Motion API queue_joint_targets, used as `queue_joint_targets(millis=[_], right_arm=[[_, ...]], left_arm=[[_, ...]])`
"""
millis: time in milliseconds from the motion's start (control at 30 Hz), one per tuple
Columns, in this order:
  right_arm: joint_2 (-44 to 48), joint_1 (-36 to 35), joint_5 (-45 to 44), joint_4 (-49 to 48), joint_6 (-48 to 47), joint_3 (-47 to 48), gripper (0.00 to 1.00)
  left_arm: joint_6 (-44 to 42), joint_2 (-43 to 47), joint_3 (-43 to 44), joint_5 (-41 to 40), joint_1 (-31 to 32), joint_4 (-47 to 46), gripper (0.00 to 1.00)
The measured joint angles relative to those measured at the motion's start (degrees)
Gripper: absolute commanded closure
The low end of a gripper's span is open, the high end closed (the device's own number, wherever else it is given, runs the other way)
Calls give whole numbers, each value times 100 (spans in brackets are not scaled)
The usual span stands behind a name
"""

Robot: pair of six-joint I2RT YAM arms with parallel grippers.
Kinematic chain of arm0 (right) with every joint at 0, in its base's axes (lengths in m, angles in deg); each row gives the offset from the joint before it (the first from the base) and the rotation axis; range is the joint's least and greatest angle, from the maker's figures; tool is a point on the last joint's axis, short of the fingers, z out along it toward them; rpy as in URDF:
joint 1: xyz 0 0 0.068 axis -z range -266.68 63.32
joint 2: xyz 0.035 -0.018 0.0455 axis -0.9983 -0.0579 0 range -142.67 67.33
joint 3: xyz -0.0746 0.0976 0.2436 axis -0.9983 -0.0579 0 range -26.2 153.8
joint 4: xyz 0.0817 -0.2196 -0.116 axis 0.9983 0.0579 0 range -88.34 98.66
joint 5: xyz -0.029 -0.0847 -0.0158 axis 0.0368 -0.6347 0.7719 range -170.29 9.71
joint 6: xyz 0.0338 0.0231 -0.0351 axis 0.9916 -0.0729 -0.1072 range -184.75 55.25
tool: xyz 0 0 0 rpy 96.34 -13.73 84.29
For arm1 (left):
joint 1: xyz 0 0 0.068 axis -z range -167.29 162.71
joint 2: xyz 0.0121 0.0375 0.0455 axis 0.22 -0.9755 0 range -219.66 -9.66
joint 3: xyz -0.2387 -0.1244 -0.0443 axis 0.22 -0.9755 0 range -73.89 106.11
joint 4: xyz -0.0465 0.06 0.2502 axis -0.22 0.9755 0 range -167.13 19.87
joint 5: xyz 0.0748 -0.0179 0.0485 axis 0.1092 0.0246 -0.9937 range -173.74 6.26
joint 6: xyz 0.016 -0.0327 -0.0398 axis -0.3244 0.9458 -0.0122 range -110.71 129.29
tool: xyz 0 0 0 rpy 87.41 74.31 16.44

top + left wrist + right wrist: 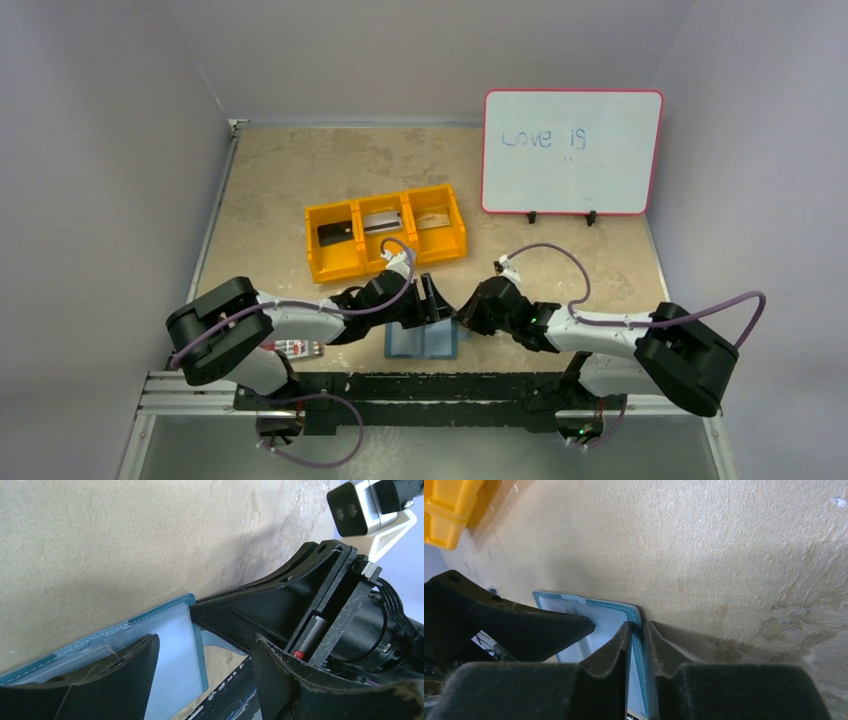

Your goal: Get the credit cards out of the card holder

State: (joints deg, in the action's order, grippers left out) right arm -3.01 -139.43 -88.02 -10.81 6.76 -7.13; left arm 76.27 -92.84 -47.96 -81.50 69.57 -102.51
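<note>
The tan surface [300, 170] carries a whiteboard [572, 150] propped at the far right and an orange bin [318, 268] around the middle. The left arm [300, 318] and right arm [610, 335] reach inward from the near edge and meet over the holder [422, 343]. It lies spread open, pale inside up, on the near side of the bin. Three cards sit in the bin, one per compartment: black [335, 233] on the left, silver [381, 221] in the middle, tan [432, 219] on the right. That looks like sorting, with the bin kept near so each card has a short trip. From here I can't tell whether any card is left in the pockets.

The right jaws are almost closed, pinching the holder's teal edge between them. I'd say that is to pin the cover so it doesn't lift or fold. The left jaws gape wide and hold nothing. One finger [120, 675] hangs over the pale inner panel and the other sits off past the holder's edge, seemingly placed to work a pocket. Whether that finger touches the panel, I can't tell.
</note>
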Motion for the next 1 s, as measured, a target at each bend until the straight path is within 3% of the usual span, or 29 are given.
queue_joint_targets(millis=[200,367,633,733,900,1000], right_arm=[[236,0,-122,317,101,-13,75],[975,0,-358,1088,-125,35,71],[1928,0,-254,1056,-841,181,62],[1794,0,22,638,-1158,214,62],[737,-26,450,181,-1530,610,63],[177,-85,680,-120,-1663,778,57]], left_arm=[[46,-125,136,-11,107,-37,34],[-138,247,304,-363,136,564,34],[-461,1812,721,-2068,136,2459,32],[-459,2271,664,-2551,133,2979,32],[-439,2492,350,-2673,133,3296,32],[-350,2492,96,-2603,136,3274,32]])
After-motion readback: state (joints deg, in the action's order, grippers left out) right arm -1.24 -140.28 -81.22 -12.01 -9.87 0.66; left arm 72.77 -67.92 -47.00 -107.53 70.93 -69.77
